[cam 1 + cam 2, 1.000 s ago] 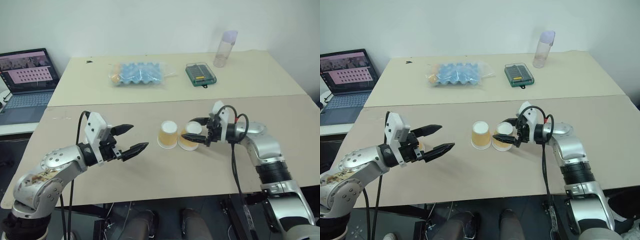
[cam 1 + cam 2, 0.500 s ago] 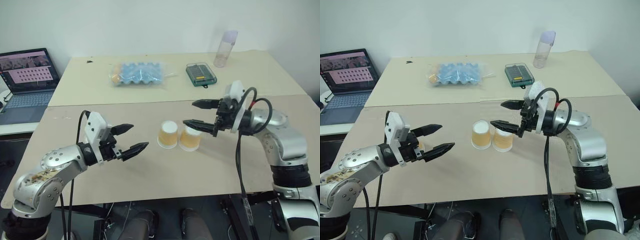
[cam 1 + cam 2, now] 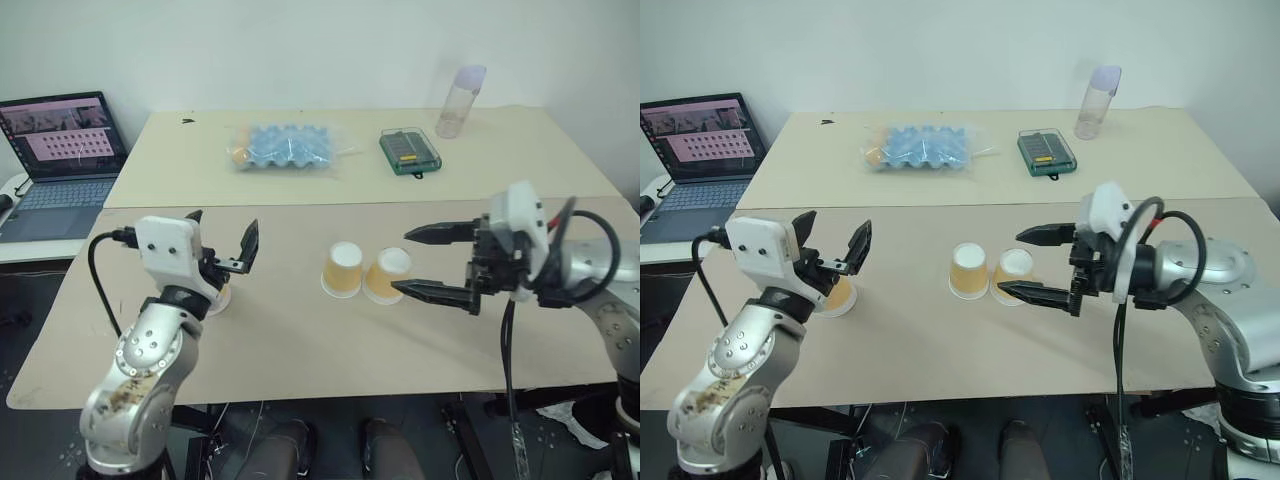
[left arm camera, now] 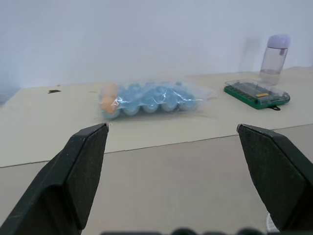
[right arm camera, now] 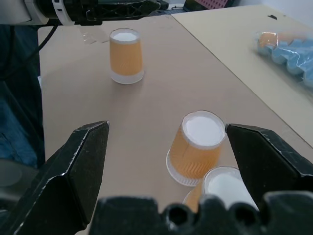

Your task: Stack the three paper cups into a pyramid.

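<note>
Two yellow-orange paper cups [image 3: 342, 268] [image 3: 385, 275] stand upside down side by side at the middle of the near table. A third cup [image 3: 838, 297] stands upside down at the left, partly hidden behind my left gripper [image 3: 833, 238]. That gripper is open above it and points away from me, with nothing between its fingers. My right gripper [image 3: 402, 262] hovers open just right of the pair and above the table, pointing left and holding nothing. In the right wrist view all three cups [image 5: 126, 55] [image 5: 198, 147] [image 5: 220, 188] stand apart from the fingers [image 5: 73, 171].
On the far table lie a bagged blue egg tray [image 3: 285, 147], a green case [image 3: 410, 150] and a tall translucent bottle [image 3: 460, 100]. An open laptop [image 3: 65, 140] sits at the far left. A seam runs between the two tables.
My right gripper has drawn back and risen from around the right-hand cup, leaving it beside the other. My left gripper has swung from pointing right to pointing away from me.
</note>
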